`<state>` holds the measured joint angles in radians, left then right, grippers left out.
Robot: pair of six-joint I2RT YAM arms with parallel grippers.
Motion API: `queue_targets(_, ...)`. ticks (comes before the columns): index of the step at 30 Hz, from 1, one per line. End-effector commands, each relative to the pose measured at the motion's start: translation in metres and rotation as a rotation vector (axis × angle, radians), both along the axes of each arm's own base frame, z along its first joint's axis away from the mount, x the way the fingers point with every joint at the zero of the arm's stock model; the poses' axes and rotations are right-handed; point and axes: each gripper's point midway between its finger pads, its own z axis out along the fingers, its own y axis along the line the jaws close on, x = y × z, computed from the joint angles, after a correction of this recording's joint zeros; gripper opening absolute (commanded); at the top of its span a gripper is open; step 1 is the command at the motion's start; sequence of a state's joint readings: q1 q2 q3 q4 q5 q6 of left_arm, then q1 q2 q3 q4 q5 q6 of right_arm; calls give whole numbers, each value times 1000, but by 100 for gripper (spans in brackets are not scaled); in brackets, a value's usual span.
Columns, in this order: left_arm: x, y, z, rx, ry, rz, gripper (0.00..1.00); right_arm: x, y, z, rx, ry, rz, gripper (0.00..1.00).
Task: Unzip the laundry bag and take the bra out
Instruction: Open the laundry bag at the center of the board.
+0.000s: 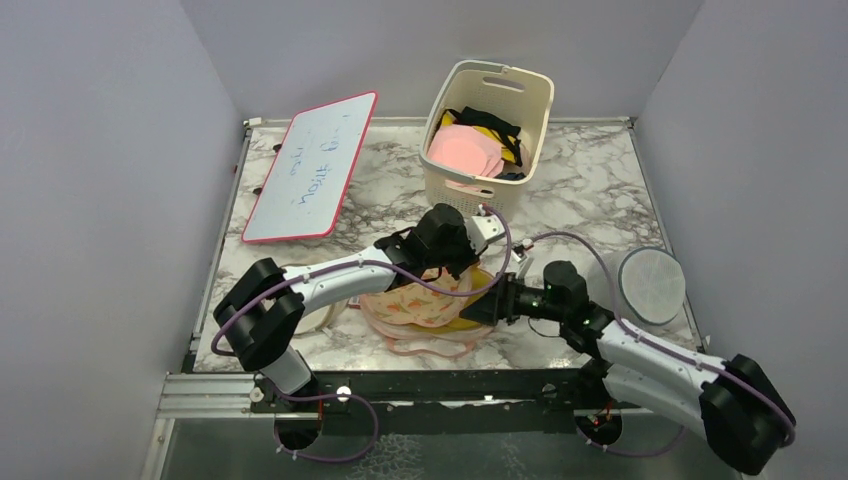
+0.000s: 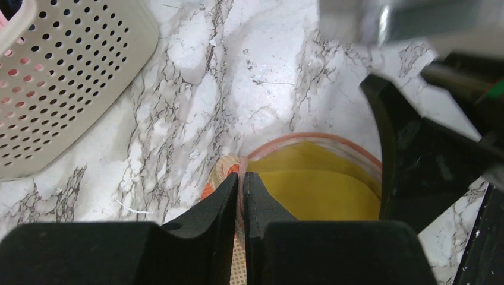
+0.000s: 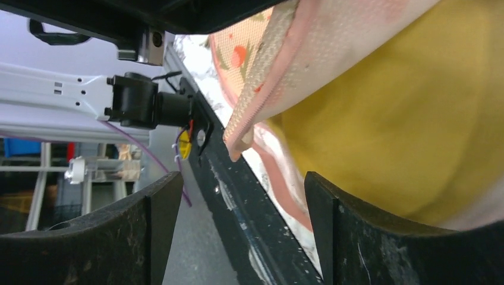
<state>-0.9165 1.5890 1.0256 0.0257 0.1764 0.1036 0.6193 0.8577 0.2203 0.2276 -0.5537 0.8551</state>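
Observation:
The laundry bag [image 1: 420,305], beige with orange carrot prints and pink edging, lies open at the table's near middle. My left gripper [image 1: 455,262] is shut on its pink zip edge [image 2: 241,178] and holds the upper flap up. The mustard-yellow bra [image 2: 321,184] lies inside the open pouch; it also fills the right wrist view [image 3: 404,113] under the lifted flap [image 3: 267,89]. My right gripper [image 1: 490,303] is open at the pouch's right side, one finger [image 3: 356,231] against the bra, nothing between the jaws.
A cream slotted basket [image 1: 487,130] with pink and black garments stands at the back. A whiteboard with a red frame [image 1: 312,165] lies at the back left. A white round mesh cylinder [image 1: 650,283] sits at the right. The table's near edge rail [image 3: 238,196] is close.

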Motion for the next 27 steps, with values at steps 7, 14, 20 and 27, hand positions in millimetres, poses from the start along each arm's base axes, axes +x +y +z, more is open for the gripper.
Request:
queue_targets(7,0,-6,26,-70,-32,-14,8,25,42,15,169,90,-109,44)
queue_targets(14,-2,10,54,-133,-139,7,46,39,46,23,199,137,-171,33)
queue_targets(20,-24,20,82,-199,-300,-140,70,56,40,27,186,185,-262,7)
queue_targets(27,-64,26,43,-21,-400,-435,99,84,23,23,130,289,-307,11)
